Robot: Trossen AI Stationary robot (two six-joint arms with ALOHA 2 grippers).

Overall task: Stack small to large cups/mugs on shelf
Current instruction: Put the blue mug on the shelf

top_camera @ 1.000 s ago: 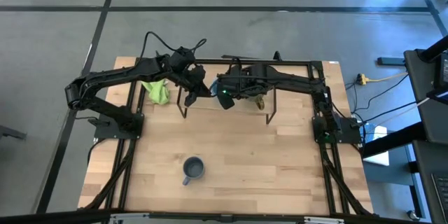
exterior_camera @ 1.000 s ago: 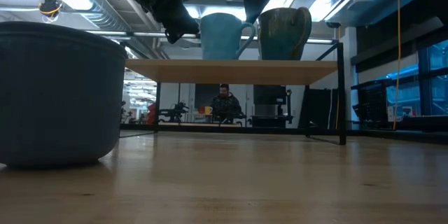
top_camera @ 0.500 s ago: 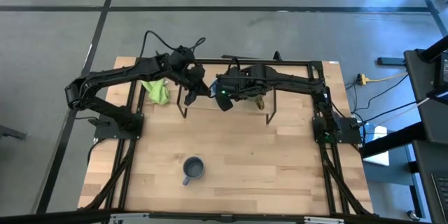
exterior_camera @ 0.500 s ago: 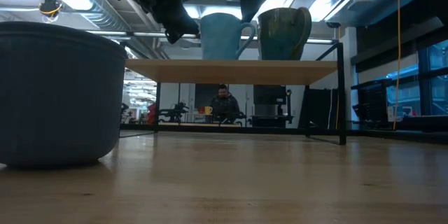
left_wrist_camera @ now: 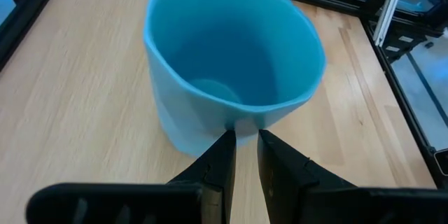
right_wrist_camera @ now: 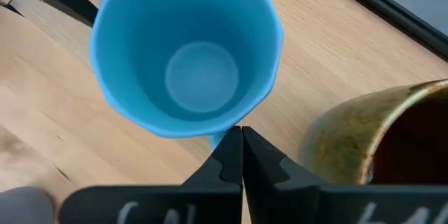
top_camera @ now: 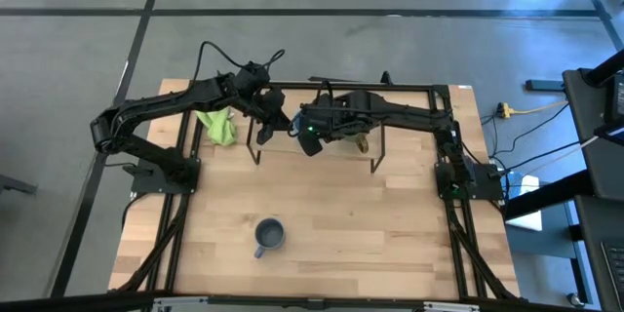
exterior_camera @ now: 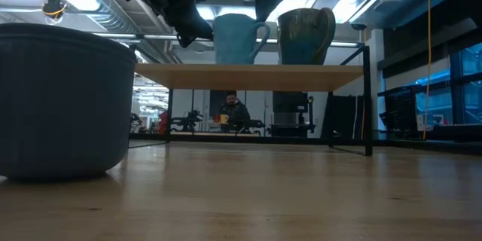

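The left gripper [top_camera: 281, 123] hangs over the shelf [top_camera: 336, 148] at the table's [top_camera: 322, 214] far side in the high view, the right gripper [top_camera: 310, 138] just beside it, while the small grey-blue mug [top_camera: 269, 237] stands alone, well apart, near the front edge. A green cloth [top_camera: 218, 127] lies left of the shelf. In the low view, the light sky-blue mug [exterior_camera: 235, 39] and brown-olive mug [exterior_camera: 305, 36] stand upright side by side on the shelf. The left wrist view shows its fingers [left_wrist_camera: 218, 162] slightly apart at the sky-blue mug's outer wall, both outside; the mug is empty. The right wrist view shows its fingers [right_wrist_camera: 231, 155] pressed together against that mug's outer wall, gripping nothing.
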